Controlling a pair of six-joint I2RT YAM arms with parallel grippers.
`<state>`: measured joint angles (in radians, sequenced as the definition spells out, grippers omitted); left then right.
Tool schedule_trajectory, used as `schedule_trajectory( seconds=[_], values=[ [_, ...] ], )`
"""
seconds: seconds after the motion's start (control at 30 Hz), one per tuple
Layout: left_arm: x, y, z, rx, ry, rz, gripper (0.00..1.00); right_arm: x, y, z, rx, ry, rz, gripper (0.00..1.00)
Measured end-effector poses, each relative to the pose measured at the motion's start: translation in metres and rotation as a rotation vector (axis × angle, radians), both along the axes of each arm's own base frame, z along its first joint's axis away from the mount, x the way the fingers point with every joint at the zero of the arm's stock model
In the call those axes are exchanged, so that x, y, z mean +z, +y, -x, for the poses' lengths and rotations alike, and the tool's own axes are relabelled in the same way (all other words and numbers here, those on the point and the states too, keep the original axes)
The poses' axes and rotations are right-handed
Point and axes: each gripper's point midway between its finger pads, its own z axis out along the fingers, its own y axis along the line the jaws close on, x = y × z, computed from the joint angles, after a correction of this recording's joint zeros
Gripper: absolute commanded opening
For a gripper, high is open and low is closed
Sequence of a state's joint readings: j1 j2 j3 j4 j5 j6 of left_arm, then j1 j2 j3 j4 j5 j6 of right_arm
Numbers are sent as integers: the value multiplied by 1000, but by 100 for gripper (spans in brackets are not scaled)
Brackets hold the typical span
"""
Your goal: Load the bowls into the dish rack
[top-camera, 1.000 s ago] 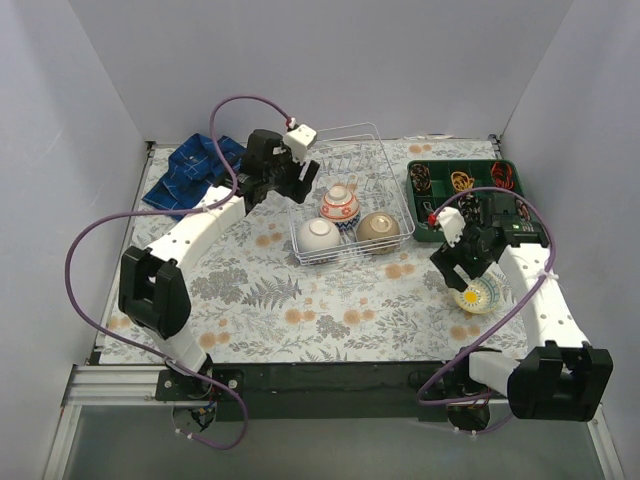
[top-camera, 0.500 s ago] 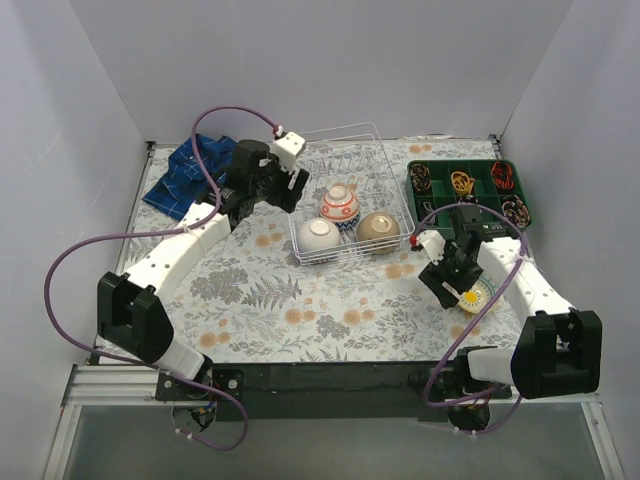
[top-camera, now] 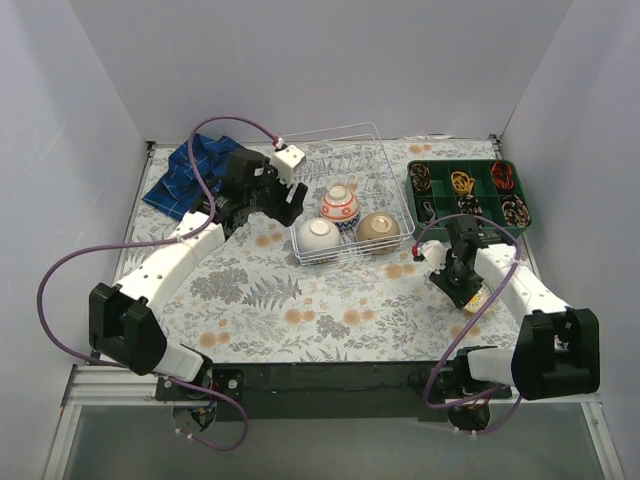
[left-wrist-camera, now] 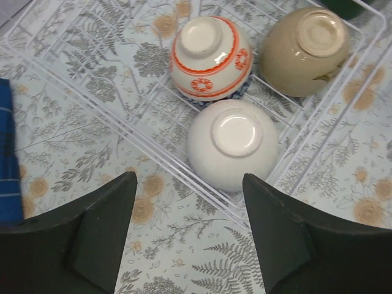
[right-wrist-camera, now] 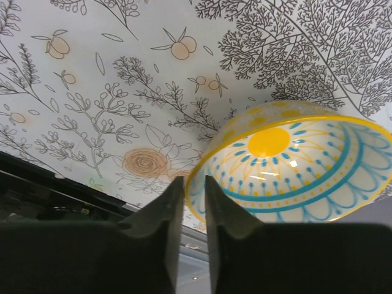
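The white wire dish rack [top-camera: 392,180] holds three bowls upside down: a red-patterned one [top-camera: 340,204], a white one [top-camera: 317,234] and a tan one [top-camera: 378,227]. The left wrist view looks down on the same white bowl [left-wrist-camera: 233,144], red-patterned bowl [left-wrist-camera: 210,58] and tan bowl [left-wrist-camera: 304,49] inside the rack's wires [left-wrist-camera: 79,67]. My left gripper [left-wrist-camera: 190,184] hangs open over the mat at the rack's near-left side, holding nothing. A yellow and blue bowl [right-wrist-camera: 294,165] sits at the right of the mat. My right gripper [right-wrist-camera: 194,190] has its jaws pinched on that bowl's rim; from above, the gripper [top-camera: 468,290] mostly covers it.
A green compartmented tray [top-camera: 463,163] with small items stands at the back right, just behind the right arm. A blue checked cloth [top-camera: 190,170] lies at the back left. Grey walls close in the table on three sides.
My right gripper came down onto the yellow and blue bowl and closed on its rim. My left arm drew back leftward from the rack, still open.
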<state>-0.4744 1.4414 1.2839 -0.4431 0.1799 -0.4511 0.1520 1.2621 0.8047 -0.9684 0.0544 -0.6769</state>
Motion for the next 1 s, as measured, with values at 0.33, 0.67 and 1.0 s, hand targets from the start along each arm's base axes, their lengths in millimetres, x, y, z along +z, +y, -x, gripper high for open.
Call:
schedule_trajectory(
  seconds=[0.33,0.67,1.0],
  values=[
    [21,-49,59,-341,-13,83,68,49,1,-6,-1,-103,-15,4],
    [-14,-91,82,-530,22,12,65,148,51,-22,18,-308,-314,1],
    [-70,-110,70,-570,83,-100,60,198,83,-48,54,-383,-484,1]
  ],
)
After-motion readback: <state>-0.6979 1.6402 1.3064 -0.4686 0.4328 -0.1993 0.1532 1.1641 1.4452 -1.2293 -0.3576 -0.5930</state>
